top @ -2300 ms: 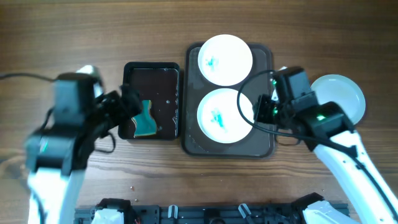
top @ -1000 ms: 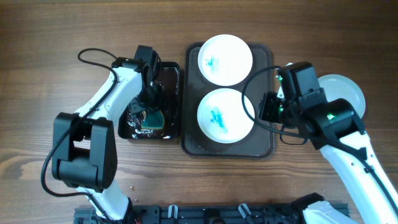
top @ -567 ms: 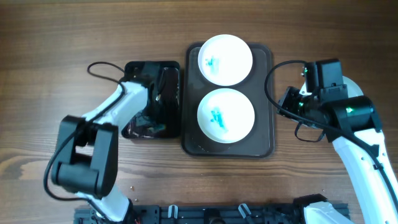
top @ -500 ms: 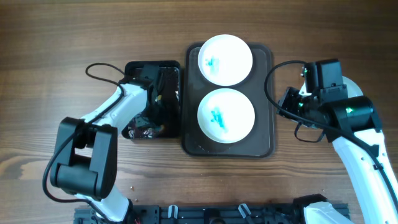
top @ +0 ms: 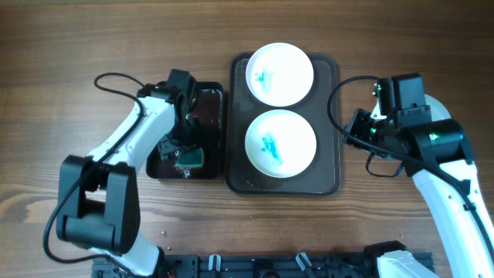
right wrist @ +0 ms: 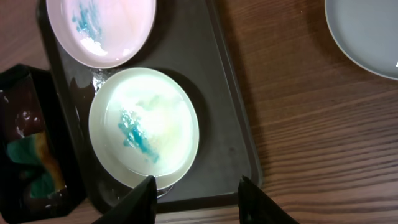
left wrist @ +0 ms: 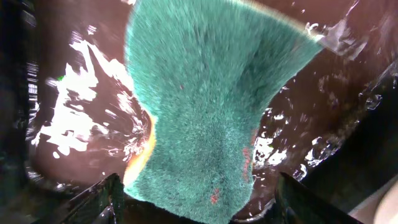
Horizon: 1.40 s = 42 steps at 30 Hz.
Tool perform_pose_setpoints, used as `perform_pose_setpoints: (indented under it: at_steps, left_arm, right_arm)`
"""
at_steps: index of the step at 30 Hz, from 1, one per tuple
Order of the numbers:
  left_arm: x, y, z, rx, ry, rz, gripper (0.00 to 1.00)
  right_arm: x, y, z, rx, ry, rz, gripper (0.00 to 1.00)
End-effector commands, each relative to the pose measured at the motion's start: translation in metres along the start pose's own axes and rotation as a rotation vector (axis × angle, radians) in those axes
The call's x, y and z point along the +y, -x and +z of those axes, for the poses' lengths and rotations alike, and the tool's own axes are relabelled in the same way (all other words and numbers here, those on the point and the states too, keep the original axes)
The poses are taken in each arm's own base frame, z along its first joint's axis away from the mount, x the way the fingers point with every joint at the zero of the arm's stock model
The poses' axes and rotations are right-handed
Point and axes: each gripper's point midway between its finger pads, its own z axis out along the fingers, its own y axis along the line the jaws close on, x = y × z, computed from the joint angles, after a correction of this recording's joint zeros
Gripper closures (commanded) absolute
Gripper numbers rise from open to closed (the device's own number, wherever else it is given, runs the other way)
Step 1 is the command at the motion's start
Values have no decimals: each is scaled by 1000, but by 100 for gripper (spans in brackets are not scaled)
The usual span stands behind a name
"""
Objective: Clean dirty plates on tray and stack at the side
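1. While the right pincer (right wrist: 198, 186), parted and empty, has drawn back off the large dark brown rectangular tray (top: 328, 166), the left pincer (left wrist: 198, 194) has settled over the teal-green sponge (left wrist: 211, 106) in the glossy black tray (top: 212, 93).
2. Its fingers stand wide astride the sponge; no firm grip shows.
3. One blue-smeared white round plate (right wrist: 143, 127) lies just ahead of the right pincer, another smeared plate (right wrist: 102, 25) beyond, a pale unmarked plate (right wrist: 367, 31) off right; scrubbing seemingly hasn't started.
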Motion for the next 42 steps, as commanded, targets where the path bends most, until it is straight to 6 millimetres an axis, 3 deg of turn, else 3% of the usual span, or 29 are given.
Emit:
perform_pose_setpoints:
  at_steps: [1, 5, 11, 13, 15, 16, 22, 27, 30, 34, 40, 42]
  left_arm:
    - [9, 12, -7, -69, 46, 4, 34]
    - [8, 10, 9, -79, 30, 7, 48]
    - [3, 3, 38, -90, -28, 15, 49]
    - [1, 6, 38, -104, -37, 14, 57]
    - [1, 8, 37, -109, -36, 14, 95]
    - [2, 7, 37, -105, -33, 14, 96]
    - [-1, 9, 14, -98, -29, 14, 96]
    - [-8, 18, -27, -149, -61, 15, 96]
    - [-14, 25, -55, -195, -94, 17, 96]
    - [-29, 30, -86, -236, -183, 30, 96]
    - [-71, 16, -94, -170, -384, 89, 96]
    - [-80, 13, -96, -174, -401, 106, 96]
  right_arm:
    - [1, 1, -5, -9, 12, -12, 56]
    - [-4, -4, 6, 22, -16, -8, 54]
    - [-12, -8, 31, 98, -65, 5, 54]
    - [-14, -9, 39, 121, -80, 11, 54]
    - [-14, -9, 47, 140, -90, 8, 55]
    - [-13, -9, 51, 154, -85, -8, 55]
    - [0, -12, 76, 235, -1, -147, 55]
    - [18, -17, 113, 347, 167, -227, 55]
    - [25, -23, 134, 404, 233, -241, 62]
    - [17, -25, 167, 431, 197, -232, 67]
    - [-4, -14, 192, 379, 57, -227, 67]
    - [-3, -16, 194, 377, 58, -237, 67]
